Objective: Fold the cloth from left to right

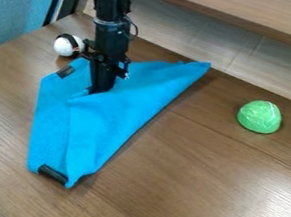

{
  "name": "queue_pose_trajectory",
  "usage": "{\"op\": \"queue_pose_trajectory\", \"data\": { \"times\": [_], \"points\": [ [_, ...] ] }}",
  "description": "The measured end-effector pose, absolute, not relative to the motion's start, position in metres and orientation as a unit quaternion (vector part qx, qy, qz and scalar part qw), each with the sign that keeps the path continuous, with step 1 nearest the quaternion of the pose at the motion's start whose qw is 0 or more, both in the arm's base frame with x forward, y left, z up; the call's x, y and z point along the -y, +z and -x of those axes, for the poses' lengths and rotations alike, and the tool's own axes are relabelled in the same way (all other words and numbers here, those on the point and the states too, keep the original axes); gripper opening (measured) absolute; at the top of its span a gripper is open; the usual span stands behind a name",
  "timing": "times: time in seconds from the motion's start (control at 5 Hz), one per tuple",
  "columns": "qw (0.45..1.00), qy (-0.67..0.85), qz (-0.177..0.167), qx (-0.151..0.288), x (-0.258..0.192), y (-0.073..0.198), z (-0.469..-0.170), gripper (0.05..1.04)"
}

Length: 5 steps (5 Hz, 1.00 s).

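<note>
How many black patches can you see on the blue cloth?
2: an upper patch at the upper left of the cloth, a lower patch at its bottom end. Folds may hide more.

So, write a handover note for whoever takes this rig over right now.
Tool: down at the blue cloth, left of its middle; can't tell if it has hold of the fabric.
Cloth: on the wooden table, a long slanted edge on its right.
Done: looks partly folded, with a loose, uneven layer near the tool.
Left: probably finish the left-to-right fold, flatten it, then lift away.
Off the cloth: green object to the right.
</note>
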<state>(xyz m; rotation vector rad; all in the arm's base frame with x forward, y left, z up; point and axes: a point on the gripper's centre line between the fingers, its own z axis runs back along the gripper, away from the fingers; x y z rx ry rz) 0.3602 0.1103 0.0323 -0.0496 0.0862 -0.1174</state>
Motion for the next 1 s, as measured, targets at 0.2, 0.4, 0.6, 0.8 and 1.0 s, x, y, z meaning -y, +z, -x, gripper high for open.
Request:
{"op": "queue_pose_trajectory", "data": {
  "times": [0.2,0.4,0.6,0.8,1.0],
  "points": [
    [0.997,-0.059,0.038,-0.03,-0.105,0.033,-0.359,0.5],
    [0.997,-0.044,0.067,0.01,-0.105,0.05,-0.361,0.805],
    [0.994,-0.037,0.094,0.045,-0.104,0.063,-0.36,1.0],
    [0.993,-0.038,0.09,0.061,-0.1,0.081,-0.361,1.001],
    [0.993,-0.06,0.081,0.059,-0.086,0.088,-0.364,1.0]
  ]
}}
